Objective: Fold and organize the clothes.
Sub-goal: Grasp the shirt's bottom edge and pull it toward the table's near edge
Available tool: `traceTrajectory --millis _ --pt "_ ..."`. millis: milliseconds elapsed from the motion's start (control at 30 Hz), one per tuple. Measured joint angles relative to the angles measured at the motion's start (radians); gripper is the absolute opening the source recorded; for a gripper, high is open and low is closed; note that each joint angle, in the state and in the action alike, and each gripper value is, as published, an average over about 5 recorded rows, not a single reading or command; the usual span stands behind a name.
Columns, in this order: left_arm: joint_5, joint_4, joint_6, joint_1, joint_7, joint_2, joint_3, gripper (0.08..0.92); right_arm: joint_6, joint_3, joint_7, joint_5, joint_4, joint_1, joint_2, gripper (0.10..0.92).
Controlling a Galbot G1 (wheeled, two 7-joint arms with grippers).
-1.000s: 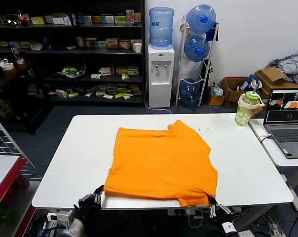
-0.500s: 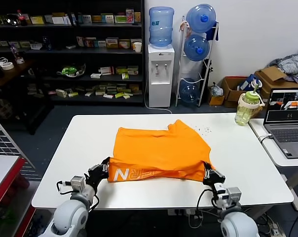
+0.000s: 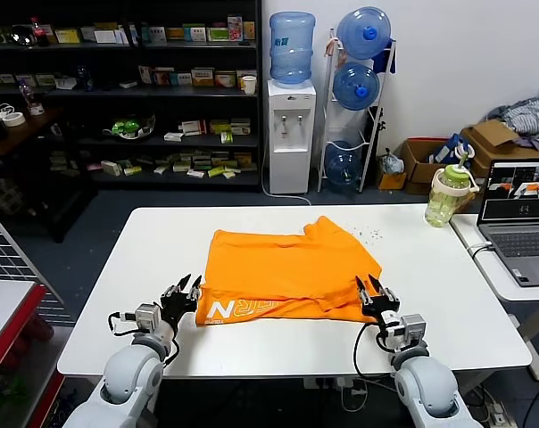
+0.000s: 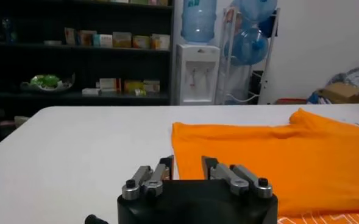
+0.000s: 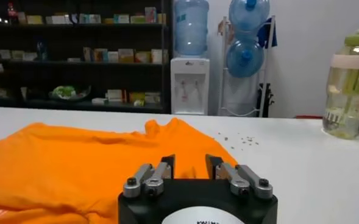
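Hem fold laid on the orange T-shirt [image 3: 287, 267].
My left gripper [image 3: 182, 292] and right gripper [image 3: 375, 294] stand spread, empty, flanking the folded edge to square it.

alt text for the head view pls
An orange T-shirt lies on a white table, its near edge folded up to show white lettering. The left gripper and right gripper sit open at the fold's two corners.

On the folded-over near hem of the orange T-shirt [image 3: 283, 275], by the table's [image 3: 127, 294] front edge beside my left gripper [image 3: 182, 292], I read only a large white "N", the following letters being too creased to read.
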Motion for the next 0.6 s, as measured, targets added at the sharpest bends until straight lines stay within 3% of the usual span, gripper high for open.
traceTrajectory --millis 267,400,600 --pt "0.01 -0.051 -0.001 0.101 0.0 0.0 -0.01 0.72 0.004 0.046 -0.035 0.0 0.014 -0.101 -0.029 0.789" --pt "0.016 -0.057 -0.001 0.126 -0.001 -0.012 -0.008 0.805 -0.001 0.059 -0.044 0.007 0.013 -0.125 -0.034 0.82" --pt "0.019 -0.051 0.001 0.137 -0.002 -0.028 -0.01 0.822 -0.012 0.066 -0.054 0.02 0.0 -0.136 -0.036 0.823"
